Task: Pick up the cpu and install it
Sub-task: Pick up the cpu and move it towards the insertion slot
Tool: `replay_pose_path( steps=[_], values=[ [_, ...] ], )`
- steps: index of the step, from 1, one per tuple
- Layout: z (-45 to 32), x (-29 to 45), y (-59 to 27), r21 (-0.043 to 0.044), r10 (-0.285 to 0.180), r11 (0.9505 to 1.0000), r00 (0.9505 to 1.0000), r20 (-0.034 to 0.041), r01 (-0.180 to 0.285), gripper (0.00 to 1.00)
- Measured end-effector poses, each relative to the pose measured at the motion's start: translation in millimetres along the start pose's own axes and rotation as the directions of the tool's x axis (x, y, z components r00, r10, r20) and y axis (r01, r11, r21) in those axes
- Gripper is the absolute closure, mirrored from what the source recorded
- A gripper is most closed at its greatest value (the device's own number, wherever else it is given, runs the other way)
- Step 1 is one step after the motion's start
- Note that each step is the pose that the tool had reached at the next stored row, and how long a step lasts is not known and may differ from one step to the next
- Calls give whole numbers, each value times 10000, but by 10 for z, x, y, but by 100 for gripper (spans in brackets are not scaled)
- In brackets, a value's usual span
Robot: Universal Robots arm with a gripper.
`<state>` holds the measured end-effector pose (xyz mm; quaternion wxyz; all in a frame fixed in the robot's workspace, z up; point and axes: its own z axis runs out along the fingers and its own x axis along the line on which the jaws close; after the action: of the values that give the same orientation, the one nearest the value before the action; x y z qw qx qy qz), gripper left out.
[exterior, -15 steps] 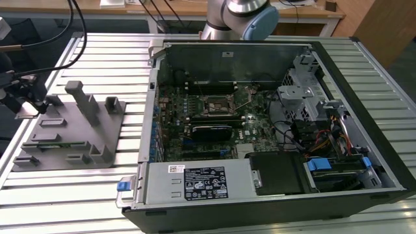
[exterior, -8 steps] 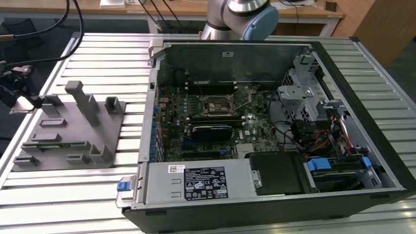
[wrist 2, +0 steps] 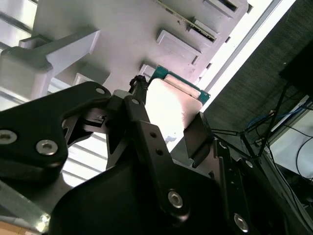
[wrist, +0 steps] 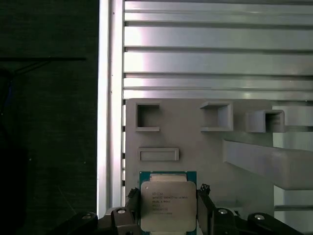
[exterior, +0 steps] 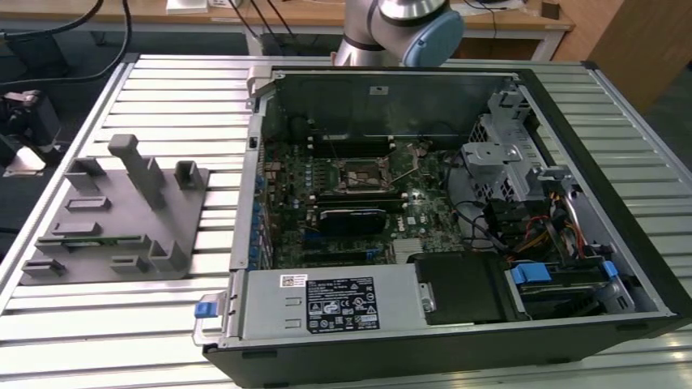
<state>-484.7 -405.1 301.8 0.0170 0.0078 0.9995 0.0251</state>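
gripper: gripper [wrist: 168,219] clamped on the cpu, one black finger [wrist: 133,211] against each side edge; same grip in the second wrist view [wrist 2: 168,120]
cpu: cpu [wrist: 168,201] silvery top up, green border showing, held between the fingers over the edge of the gray fixture; also seen in the second wrist view [wrist 2: 171,100]; lifted, not resting
fixture: gray fixture [wrist: 195,152] with square and rectangular pockets and upright posts; on the slatted table, exterior view's left of the case [exterior: 119,219]
table: slatted metal table [exterior: 162,89]
case: open computer case [exterior: 605,146], motherboard up, socket [exterior: 360,176] mid-board
arm: arm [exterior: 406,28] at far side, behind case
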Motion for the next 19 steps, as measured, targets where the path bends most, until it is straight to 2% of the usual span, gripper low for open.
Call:
replay_pose_path(
  steps=[19],
  values=[
    [-657, -22, 33, -2, -5, 10000, 9999, 106, 5, 45]
  ],
)
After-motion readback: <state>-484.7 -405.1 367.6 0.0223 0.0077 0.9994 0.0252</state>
